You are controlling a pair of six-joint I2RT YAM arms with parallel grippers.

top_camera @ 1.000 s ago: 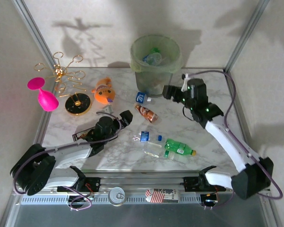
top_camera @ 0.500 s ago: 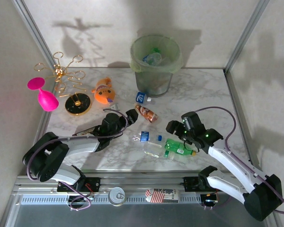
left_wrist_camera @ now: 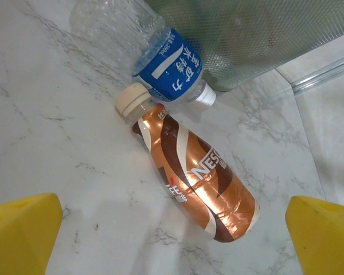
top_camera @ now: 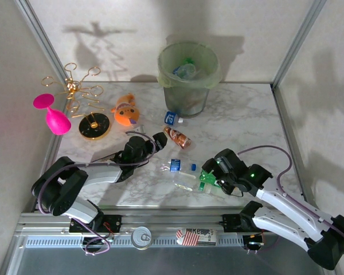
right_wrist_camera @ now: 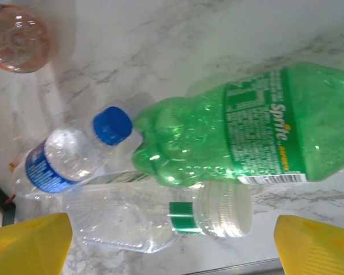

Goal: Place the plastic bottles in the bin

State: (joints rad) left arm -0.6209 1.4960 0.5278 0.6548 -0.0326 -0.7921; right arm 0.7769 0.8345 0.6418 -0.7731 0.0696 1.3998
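The pale-green bin (top_camera: 188, 77) stands at the back centre with bottles inside. A clear blue-labelled bottle (top_camera: 172, 118) (left_wrist_camera: 160, 63) lies against the bin wall (left_wrist_camera: 264, 34). Beside it lies a brown bottle (top_camera: 178, 137) (left_wrist_camera: 198, 175). My left gripper (top_camera: 156, 140) (left_wrist_camera: 172, 240) is open, just short of the brown bottle. Near the front lie a small blue-capped bottle (top_camera: 175, 165) (right_wrist_camera: 63, 154), a clear white-capped bottle (top_camera: 186, 180) (right_wrist_camera: 160, 220) and a green Sprite bottle (top_camera: 219, 179) (right_wrist_camera: 246, 137). My right gripper (top_camera: 209, 172) (right_wrist_camera: 172, 246) hovers open over these, its yellow fingers either side of the white-capped bottle.
A pink wine glass (top_camera: 51, 114), a gold wire rack (top_camera: 83, 100) and an orange plush toy (top_camera: 126, 110) stand at the back left. A can (top_camera: 141, 236) and a striped packet (top_camera: 196, 235) lie on the front rail. Frame posts border the table.
My right arm has swung from beside the bin down to the front, over the green and clear bottles. My left gripper has edged forward toward the brown bottle.
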